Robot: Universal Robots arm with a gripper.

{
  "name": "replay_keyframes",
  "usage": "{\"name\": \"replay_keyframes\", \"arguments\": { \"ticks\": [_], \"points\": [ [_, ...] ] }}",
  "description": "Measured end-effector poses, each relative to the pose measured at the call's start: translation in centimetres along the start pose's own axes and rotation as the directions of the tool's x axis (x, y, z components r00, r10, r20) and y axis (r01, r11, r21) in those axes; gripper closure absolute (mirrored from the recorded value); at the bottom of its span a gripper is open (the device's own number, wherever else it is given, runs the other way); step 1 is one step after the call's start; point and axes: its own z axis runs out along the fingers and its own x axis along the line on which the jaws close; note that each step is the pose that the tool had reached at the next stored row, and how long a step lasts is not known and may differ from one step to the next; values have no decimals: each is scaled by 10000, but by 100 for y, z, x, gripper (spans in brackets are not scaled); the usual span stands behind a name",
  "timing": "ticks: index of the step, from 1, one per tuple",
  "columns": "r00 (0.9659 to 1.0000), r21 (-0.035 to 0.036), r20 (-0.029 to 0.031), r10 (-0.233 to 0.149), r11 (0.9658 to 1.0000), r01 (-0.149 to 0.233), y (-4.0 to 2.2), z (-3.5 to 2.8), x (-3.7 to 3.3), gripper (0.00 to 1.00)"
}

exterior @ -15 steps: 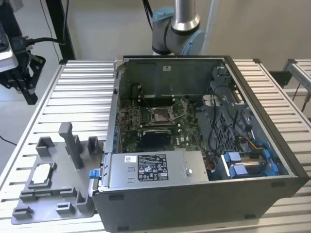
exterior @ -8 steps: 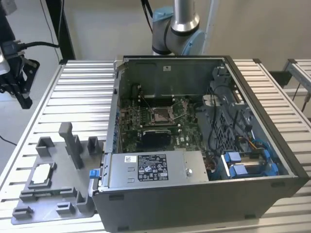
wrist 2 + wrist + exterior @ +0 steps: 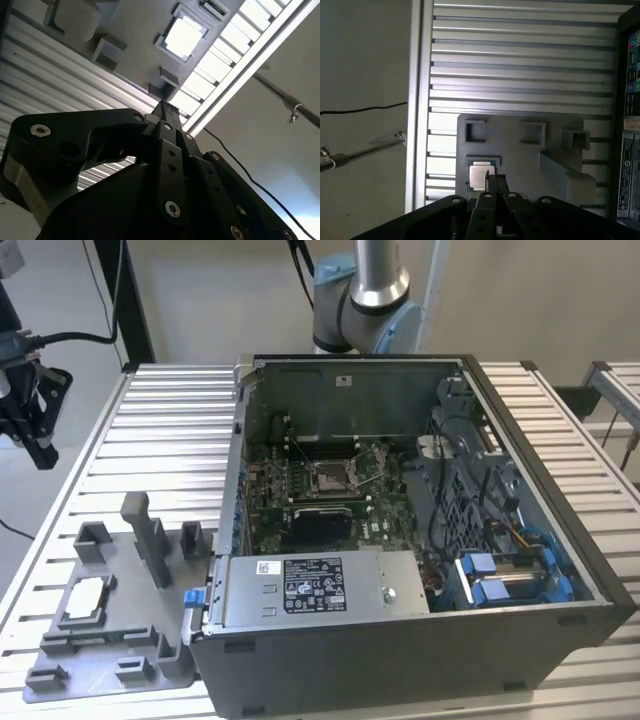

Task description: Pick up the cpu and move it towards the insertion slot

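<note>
The cpu [image 3: 85,597] is a small pale square chip lying in a recess of the grey plastic tray [image 3: 120,640] at the exterior view's left. It also shows in the second wrist view as the cpu [image 3: 184,31] and in the first wrist view as the cpu [image 3: 480,176]. My gripper [image 3: 36,440] hangs high over the table's left edge, well above the tray. Its black fingers [image 3: 491,181] look pressed together, shut, with nothing held. The insertion slot [image 3: 330,476] sits on the motherboard inside the open computer case.
The open computer case [image 3: 540,570] takes up the middle and right of the ribbed metal table [image 3: 170,430]. A labelled silver power-supply box [image 3: 320,588] lies at its front. Upright grey blocks [image 3: 150,535] rise from the tray. A cable [image 3: 365,108] runs beyond the table edge.
</note>
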Motion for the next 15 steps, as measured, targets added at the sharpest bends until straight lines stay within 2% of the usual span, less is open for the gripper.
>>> {"name": "replay_keyframes", "arguments": {
  "ticks": [3, 15],
  "points": [
    [9998, 0, -8, -214, 9998, 214, 0, 8, 15, 100],
    [9997, 1, -10, -229, 9997, 229, 0, 8, 17, 100]
  ]
}}
